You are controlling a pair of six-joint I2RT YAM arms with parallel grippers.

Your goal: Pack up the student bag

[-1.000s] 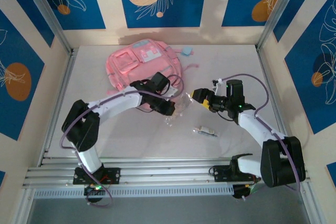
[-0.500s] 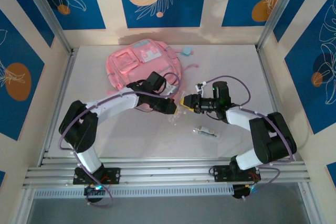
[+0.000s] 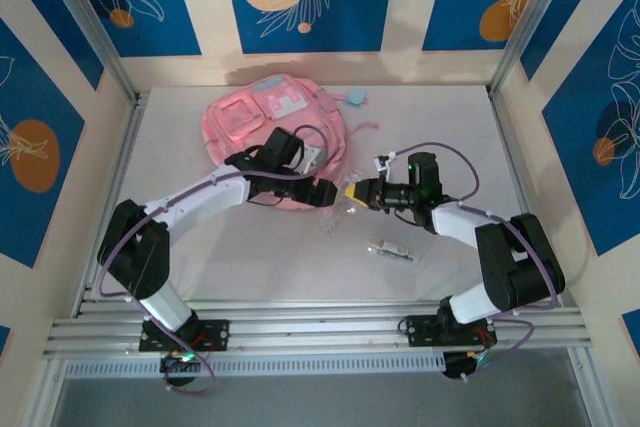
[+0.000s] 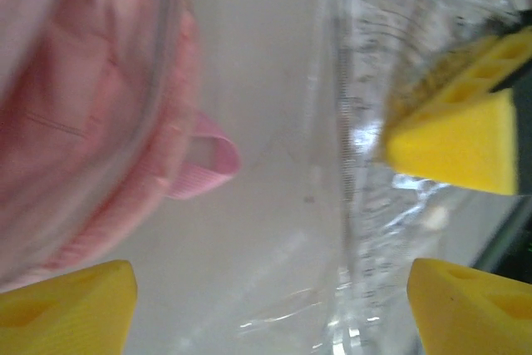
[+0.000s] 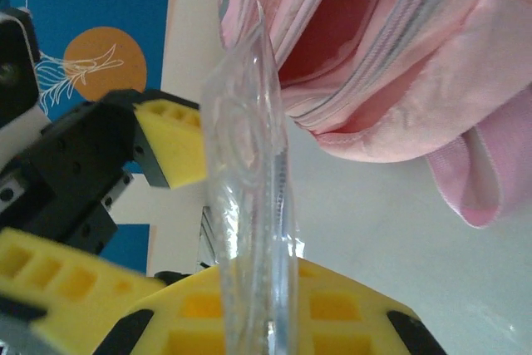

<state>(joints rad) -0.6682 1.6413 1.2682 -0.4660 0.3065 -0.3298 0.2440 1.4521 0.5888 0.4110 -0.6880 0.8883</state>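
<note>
The student bag (image 3: 268,122), pink with pale front patches, lies at the back of the table. Its open zip pocket (image 5: 366,39) gapes just beyond a clear plastic stationery pack (image 5: 249,180) holding a ruler. My right gripper (image 5: 258,330) is shut on that pack's lower edge and holds it upright. In the top view the right gripper (image 3: 354,192) faces my left gripper (image 3: 326,192) across the pack (image 3: 340,212). The left gripper (image 4: 266,313) is open, its yellow fingertips (image 4: 71,305) wide apart, with the pack (image 4: 366,172) standing near its right finger. The bag's edge (image 4: 75,122) and a strap loop (image 4: 204,155) lie to its left.
A small white and dark item (image 3: 392,250) lies on the table in front of the right arm. A pale blue tag (image 3: 356,98) sits by the bag's back right corner. Aluminium frame posts and patterned walls close in the table (image 3: 450,137) on three sides.
The right gripper has moved left and closed on the clear pack, and the left gripper has opened. The left wrist has shifted back toward the bag.
</note>
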